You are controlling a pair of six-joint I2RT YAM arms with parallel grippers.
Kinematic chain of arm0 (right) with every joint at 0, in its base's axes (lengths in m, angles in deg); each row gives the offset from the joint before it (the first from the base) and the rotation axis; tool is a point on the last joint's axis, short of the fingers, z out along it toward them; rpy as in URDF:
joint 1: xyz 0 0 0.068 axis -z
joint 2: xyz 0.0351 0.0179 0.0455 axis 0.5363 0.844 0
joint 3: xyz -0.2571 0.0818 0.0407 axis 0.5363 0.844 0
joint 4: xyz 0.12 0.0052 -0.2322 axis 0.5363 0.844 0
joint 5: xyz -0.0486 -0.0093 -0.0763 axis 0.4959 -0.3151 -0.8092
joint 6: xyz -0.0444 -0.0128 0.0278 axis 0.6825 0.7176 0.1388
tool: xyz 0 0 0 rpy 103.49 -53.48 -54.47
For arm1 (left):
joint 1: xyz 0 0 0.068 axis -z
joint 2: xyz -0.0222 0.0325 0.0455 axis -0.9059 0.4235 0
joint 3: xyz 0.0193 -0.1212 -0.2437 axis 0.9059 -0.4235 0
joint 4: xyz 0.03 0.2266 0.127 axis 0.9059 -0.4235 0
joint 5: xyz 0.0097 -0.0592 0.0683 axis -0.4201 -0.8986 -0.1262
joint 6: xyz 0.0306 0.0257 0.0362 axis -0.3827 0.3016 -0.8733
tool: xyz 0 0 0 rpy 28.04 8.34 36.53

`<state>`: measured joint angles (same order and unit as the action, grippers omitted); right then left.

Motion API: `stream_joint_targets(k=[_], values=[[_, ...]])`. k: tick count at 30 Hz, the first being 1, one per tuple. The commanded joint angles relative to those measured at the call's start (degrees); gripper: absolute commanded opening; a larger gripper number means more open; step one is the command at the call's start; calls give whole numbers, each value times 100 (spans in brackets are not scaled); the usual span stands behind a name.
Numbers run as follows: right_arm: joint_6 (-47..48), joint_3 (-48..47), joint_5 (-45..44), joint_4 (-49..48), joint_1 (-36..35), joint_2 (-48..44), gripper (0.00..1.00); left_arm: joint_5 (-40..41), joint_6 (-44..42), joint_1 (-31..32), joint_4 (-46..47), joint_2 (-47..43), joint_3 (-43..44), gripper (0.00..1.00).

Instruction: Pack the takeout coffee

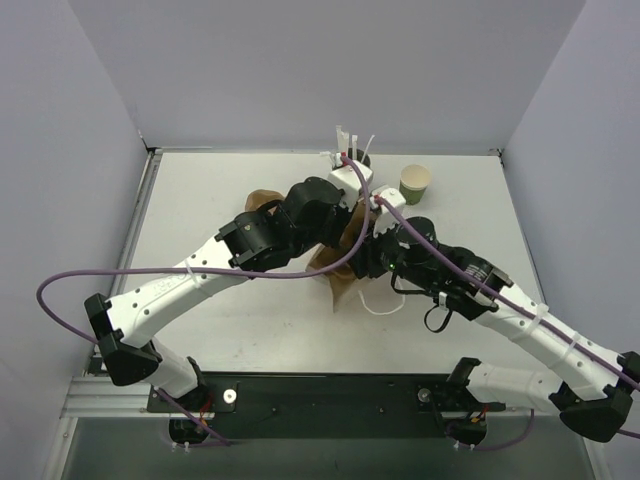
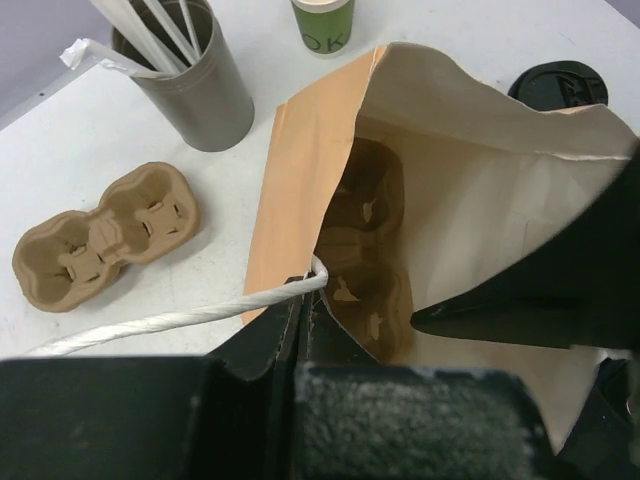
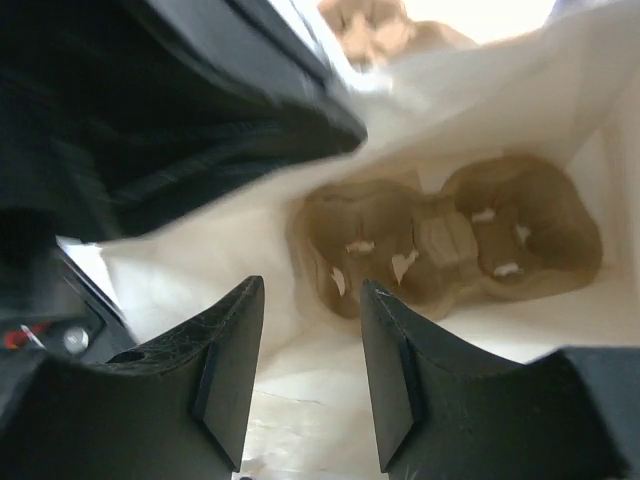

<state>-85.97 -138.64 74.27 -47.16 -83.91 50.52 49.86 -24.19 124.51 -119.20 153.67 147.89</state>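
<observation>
Right, my left pincer (image 2: 305,296) is clenched on the near rim of the paper bag (image 2: 480,200), just beside its white cord handle (image 2: 180,322); the bag's mouth gapes. My right pincer (image 3: 312,290) hangs released, nothing between its fingers, over the cup carrier (image 3: 450,245) lying in the bag's bottom. Takeout coffee (image 2: 560,85) sits outside the bag, only its black lid showing past the far rim. Lidless green cup (image 2: 323,22) and straw holder (image 2: 190,90) stand on the bench (image 2: 230,185).
</observation>
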Motion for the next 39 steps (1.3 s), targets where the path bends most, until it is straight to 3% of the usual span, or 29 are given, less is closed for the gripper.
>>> stream_joint_targets(k=[1,10,17,21,25,30,34,39], values=[[103,687,93,-324,-20,-59,39,-510,-181,-16,361,-377,-4,0],[-125,1936,-312,-754,-19,-165,38,-1353,169,-305,905,-754,-610,0],[-266,1937,-321,-1010,-11,11,36,-1468,706,-464,1390,-967,-1104,0],[-345,1174,-627,-248,-11,107,36,-819,978,-525,705,-546,-621,0],[-644,-913,-1147,1010,-11,632,38,-344,1637,-525,-225,-44,143,0],[-995,-2456,-1541,1942,-11,898,40,305,2575,-569,-1684,904,2023,0],[-1346,-3327,-2516,2741,24,994,43,-475,3193,-929,-3064,1590,3395,0],[-1689,-3801,-2958,3673,252,1179,44,-992,3666,-1184,-2892,1601,2977,0]])
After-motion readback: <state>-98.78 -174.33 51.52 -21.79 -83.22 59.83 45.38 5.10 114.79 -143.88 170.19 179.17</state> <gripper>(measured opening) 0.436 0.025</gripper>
